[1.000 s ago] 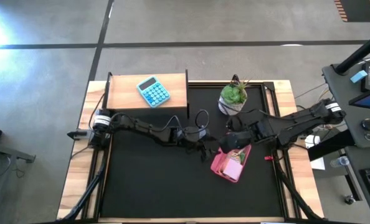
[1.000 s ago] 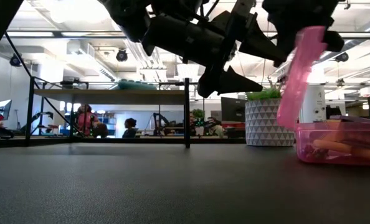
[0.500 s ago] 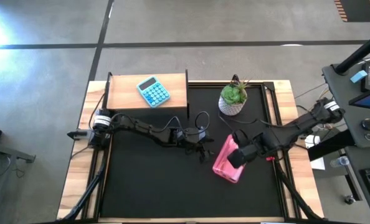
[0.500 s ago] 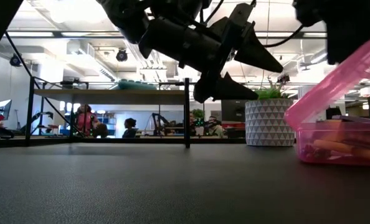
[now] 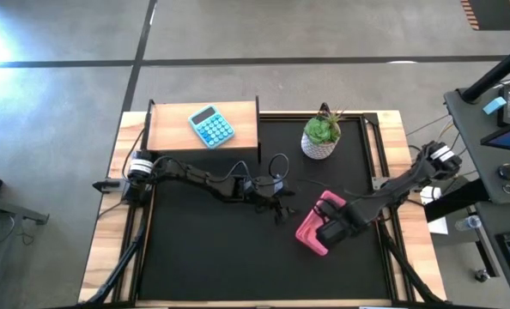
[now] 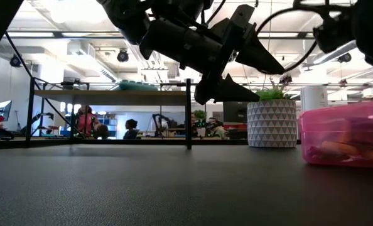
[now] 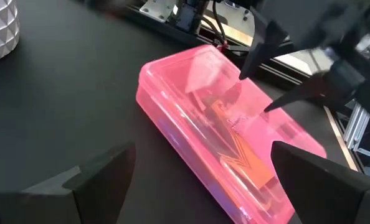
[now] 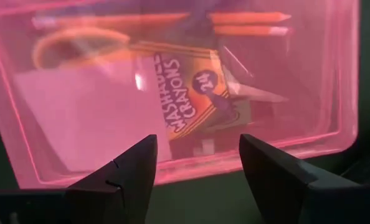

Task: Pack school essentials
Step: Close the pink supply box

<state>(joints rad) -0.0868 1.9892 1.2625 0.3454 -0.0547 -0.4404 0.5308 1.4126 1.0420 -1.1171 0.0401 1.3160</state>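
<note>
Now we see the translucent pink plastic case (image 5: 318, 225) lidded over the crayon box (image 8: 191, 99) and pencils (image 8: 247, 22); packing looks done, both arms' fingers released.

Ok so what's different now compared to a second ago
The pink box's lid, upright a second ago, has swung down and now lies shut over the crayon box and pencils. The right claw followed it down toward the table's front and sits open above the lid. The left claw, calculator and plant stayed put.
</note>
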